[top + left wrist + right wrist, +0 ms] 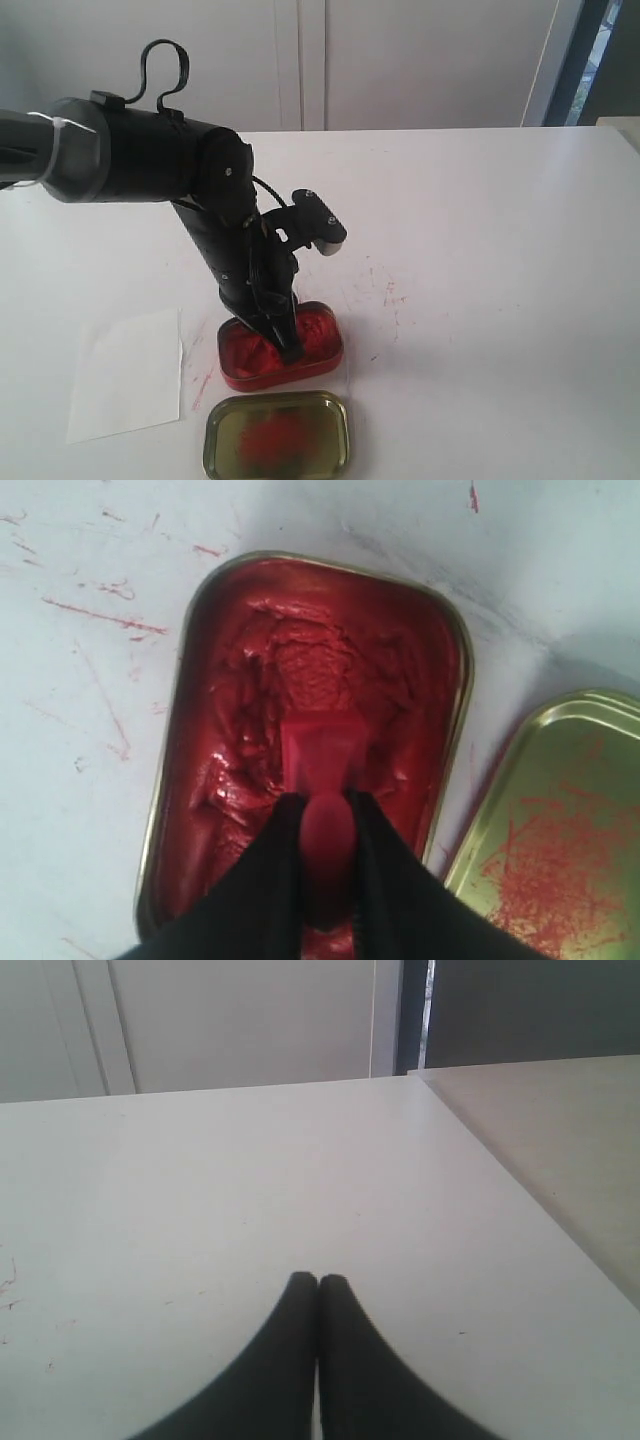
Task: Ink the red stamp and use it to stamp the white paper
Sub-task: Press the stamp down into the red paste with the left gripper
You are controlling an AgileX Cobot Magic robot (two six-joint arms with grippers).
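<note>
Inking step: your L pincer (325, 802) pinches small red knobbed stamp (322, 760), base in rounded red-ink tin (235, 670). Next: lift, carry left to thin white paper (128, 372). R pincer (318, 1285) pressed together.

Left pincer (325, 805) tight, right pincer (318, 1282) closed

Reds, white and gold
The red stamp (322, 760) is matt – the tin (462, 670) is glossy red inside a gold rim, the gold tray (570, 750) smeared red, the white paper (128, 372) plain, the white table (480, 250) streaked thinly red.
</note>
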